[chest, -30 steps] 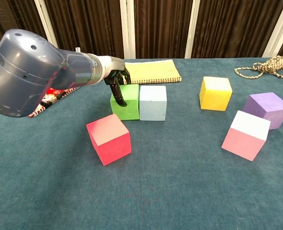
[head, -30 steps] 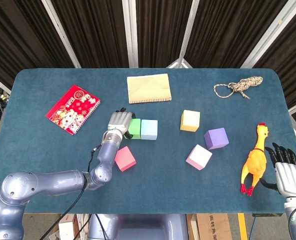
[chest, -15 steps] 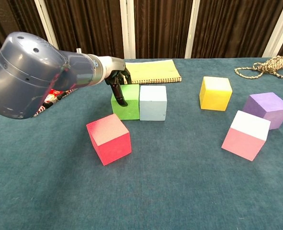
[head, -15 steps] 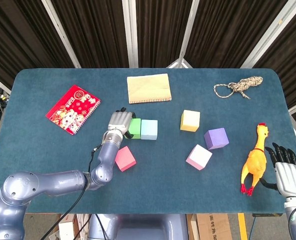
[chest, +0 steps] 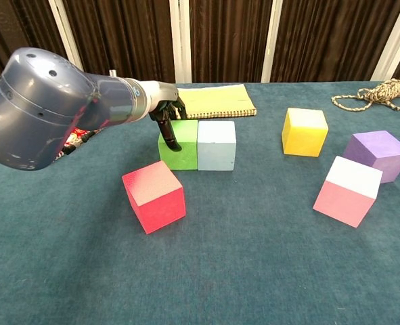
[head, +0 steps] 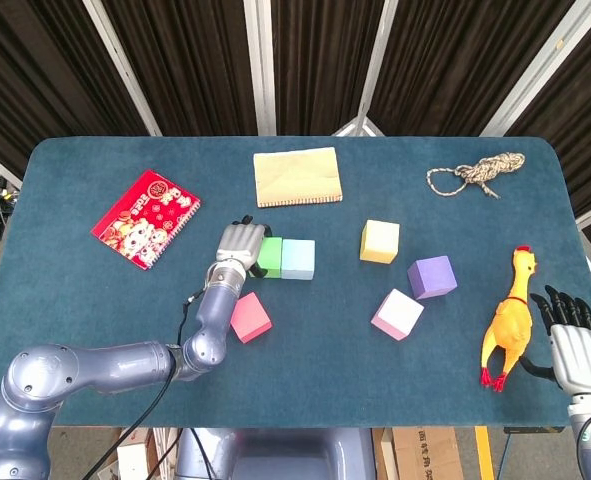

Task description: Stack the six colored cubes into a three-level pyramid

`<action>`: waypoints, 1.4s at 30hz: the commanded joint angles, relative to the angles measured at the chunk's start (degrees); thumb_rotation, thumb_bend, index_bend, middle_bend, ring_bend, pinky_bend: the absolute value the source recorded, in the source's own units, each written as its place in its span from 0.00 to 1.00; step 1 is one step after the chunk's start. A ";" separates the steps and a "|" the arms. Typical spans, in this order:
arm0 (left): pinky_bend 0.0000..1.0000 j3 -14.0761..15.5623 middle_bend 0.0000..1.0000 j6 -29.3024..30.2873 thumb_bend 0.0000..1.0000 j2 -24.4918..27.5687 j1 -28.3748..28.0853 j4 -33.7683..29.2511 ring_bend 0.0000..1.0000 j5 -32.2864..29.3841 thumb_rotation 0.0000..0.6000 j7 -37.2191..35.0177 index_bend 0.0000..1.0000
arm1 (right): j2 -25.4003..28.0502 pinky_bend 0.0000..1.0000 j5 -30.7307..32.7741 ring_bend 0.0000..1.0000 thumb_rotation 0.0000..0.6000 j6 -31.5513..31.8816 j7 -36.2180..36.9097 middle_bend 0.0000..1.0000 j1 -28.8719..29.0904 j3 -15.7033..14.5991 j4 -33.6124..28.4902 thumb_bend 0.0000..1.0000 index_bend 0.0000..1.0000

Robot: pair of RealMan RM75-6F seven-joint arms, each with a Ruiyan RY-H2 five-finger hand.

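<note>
My left hand (head: 239,243) is pressed against the outer side of the green cube (head: 270,256), fingers curled down over its face; from the chest view I can't tell whether it is gripping the cube or only touching it. The green cube sits flush against the light blue cube (head: 298,258), so if I push harder the pair could slide or twist out of line and spoil the base row. The red cube (head: 249,317) lies just beside my left forearm, and I judge that pulling the arm back carelessly would knock it. The yellow cube (head: 380,241), purple cube (head: 432,276) and pink cube (head: 398,314) are well apart to the right, with open cloth between them and the base pair for bringing them in. My right hand (head: 577,350) rests with its fingers spread, holding nothing, at the table's right edge (head: 575,240), just beside the rubber chicken (head: 508,328), which it could topple on its way in. Behind the base pair lies the tan notebook (head: 296,176), near enough to limit room that way.
</note>
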 commanded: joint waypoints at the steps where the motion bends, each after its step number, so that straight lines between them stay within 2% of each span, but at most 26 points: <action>1: 0.17 -0.01 0.25 0.01 0.29 -0.05 -0.07 0.03 0.08 -0.12 1.00 0.27 0.29 | 0.03 0.00 0.04 0.03 1.00 -0.01 0.02 0.05 0.00 0.01 -0.03 0.19 0.13; 4: 0.17 0.11 0.21 0.07 0.27 -0.06 -0.24 0.00 0.08 -0.17 1.00 0.81 0.25 | 0.04 0.00 0.02 0.03 1.00 -0.01 -0.01 0.05 -0.01 -0.01 -0.03 0.19 0.13; 14: 0.16 -0.45 0.11 0.52 0.26 0.15 -0.03 -0.54 0.06 0.54 1.00 0.47 0.18 | 0.20 0.00 0.21 0.03 1.00 -0.02 0.19 0.05 -0.06 0.07 -0.10 0.19 0.13; 22: 0.14 0.19 0.05 -0.31 0.24 2.11 -0.22 -2.94 0.02 -0.54 1.00 2.53 0.15 | 0.20 0.00 0.33 0.03 1.00 -0.21 -0.03 0.05 0.02 0.05 -0.20 0.19 0.13; 27: 0.14 0.41 0.04 -0.50 0.21 5.38 -0.73 -7.00 0.02 -2.43 1.00 4.61 0.14 | 0.06 0.00 0.47 0.03 1.00 -0.15 -0.29 0.05 0.03 0.10 -0.17 0.19 0.13; 31: 0.14 -0.17 0.04 0.10 0.21 8.09 -0.27 -10.53 0.02 -1.30 1.00 3.52 0.13 | -0.01 0.00 -0.03 0.03 1.00 -0.06 -0.27 0.05 0.06 -0.06 -0.19 0.19 0.13; 37: 0.13 -1.50 0.01 3.17 0.21 15.38 4.14 -18.05 0.02 5.35 1.00 -2.91 0.12 | -0.43 0.00 -0.48 0.03 1.00 -0.72 0.34 0.05 0.27 -0.39 -0.15 0.19 0.13; 42: 0.10 -0.51 0.01 3.32 0.20 24.62 10.39 -25.44 0.00 12.84 1.00 -8.63 0.12 | -1.07 0.00 -1.83 0.03 1.00 -0.06 4.11 0.05 0.31 0.13 -0.90 0.19 0.14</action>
